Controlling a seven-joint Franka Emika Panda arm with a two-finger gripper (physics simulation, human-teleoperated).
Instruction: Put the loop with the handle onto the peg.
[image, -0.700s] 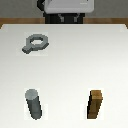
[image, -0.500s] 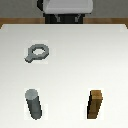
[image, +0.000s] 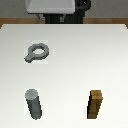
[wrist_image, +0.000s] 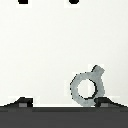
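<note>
The loop with the handle (image: 36, 52) lies flat on the white table, at the exterior view's left, its stubby handle pointing toward the front left. The peg (image: 34, 104), a dark grey upright cylinder, stands in front of it near the front edge. In the wrist view the loop (wrist_image: 86, 86) lies below the gripper (wrist_image: 64, 101), close to one fingertip (wrist_image: 105, 101) and apart from the other (wrist_image: 22, 101). The jaws stand wide apart and hold nothing. In the exterior view the gripper can be made out at the back, at the top edge left of centre.
A brown wooden square-sided block (image: 96, 104) stands upright at the front, on the exterior view's right, level with the peg. The white table (image: 90, 55) fills most of the exterior view.
In the exterior view the loop lies a little nearer the front than in the earliest frame. Peg and block have not moved.
</note>
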